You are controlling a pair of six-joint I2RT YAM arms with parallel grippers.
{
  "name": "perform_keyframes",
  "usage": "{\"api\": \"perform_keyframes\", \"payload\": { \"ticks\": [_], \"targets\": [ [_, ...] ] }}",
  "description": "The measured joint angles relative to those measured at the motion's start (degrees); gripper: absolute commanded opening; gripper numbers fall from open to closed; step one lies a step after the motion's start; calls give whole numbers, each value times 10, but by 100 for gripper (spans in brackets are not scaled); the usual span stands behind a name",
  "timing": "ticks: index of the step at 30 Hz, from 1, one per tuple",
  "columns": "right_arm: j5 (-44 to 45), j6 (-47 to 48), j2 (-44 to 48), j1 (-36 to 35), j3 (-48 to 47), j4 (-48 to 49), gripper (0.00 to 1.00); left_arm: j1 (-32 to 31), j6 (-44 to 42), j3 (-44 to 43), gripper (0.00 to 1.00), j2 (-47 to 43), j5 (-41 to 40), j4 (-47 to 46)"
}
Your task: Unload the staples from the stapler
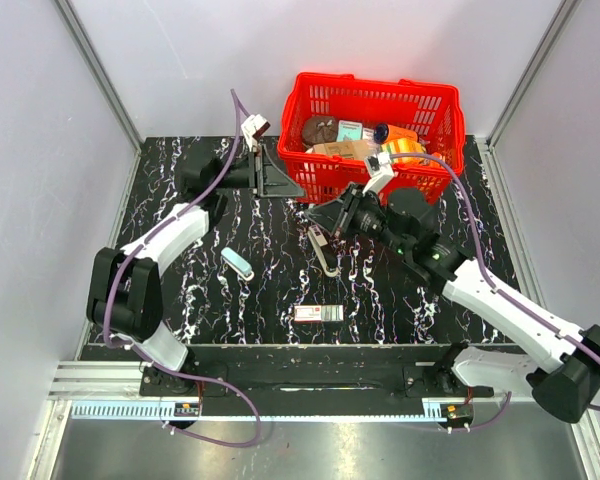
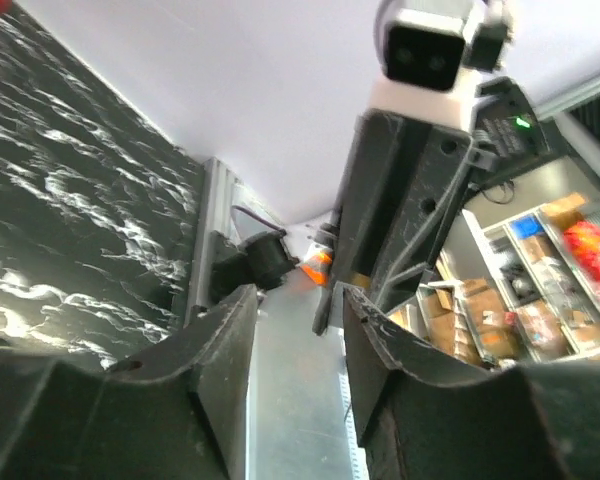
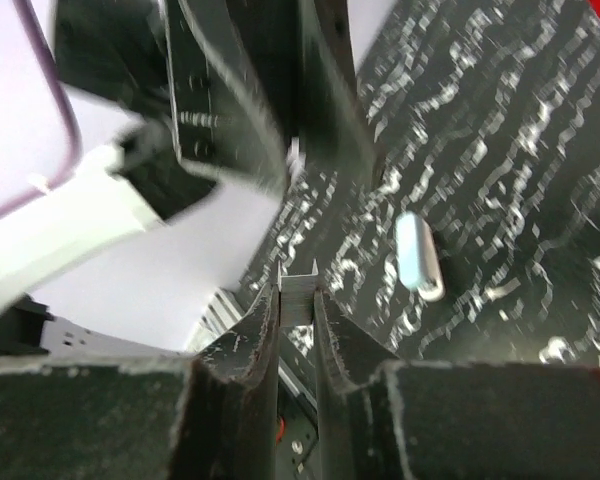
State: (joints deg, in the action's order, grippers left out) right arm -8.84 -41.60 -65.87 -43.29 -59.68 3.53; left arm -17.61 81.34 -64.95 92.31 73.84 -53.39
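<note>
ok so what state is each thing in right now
left hand, open and empty
right hand, shut on slim grey metal strip of staples
small light blue capsule-shaped object, lying flat on table, untouched
small flat rectangular box, lying flat on table
red plastic basket, upright, holding items

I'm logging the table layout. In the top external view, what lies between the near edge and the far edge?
Nearest first: small box → pale blue object → red basket. Left out: the black-and-white stapler on the table, which overlaps the pale blue object in depth.
</note>
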Motion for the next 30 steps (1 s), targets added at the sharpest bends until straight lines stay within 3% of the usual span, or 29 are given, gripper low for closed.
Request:
{"api": "perform_keyframes", "payload": {
  "ticks": [5, 10, 15, 19, 30],
  "targets": [
    [25, 2, 17, 1, 1, -125, 5, 10, -393, -117, 46, -1, -64, 451],
    [50, -6, -17, 1, 25, -246, 1, -4, -688, -140, 46, -5, -186, 698],
    [80, -22, -100, -19, 53, -334, 1, -40, -848, -65, 45, -5, -301, 803],
    [112, -34, -160, -61, 54, -369, 0, -85, -928, -11, 45, -10, -378, 844],
    [156, -59, -246, -112, 32, -426, 0, -125, -1019, 40, 44, -48, -461, 863]
  ]
}}
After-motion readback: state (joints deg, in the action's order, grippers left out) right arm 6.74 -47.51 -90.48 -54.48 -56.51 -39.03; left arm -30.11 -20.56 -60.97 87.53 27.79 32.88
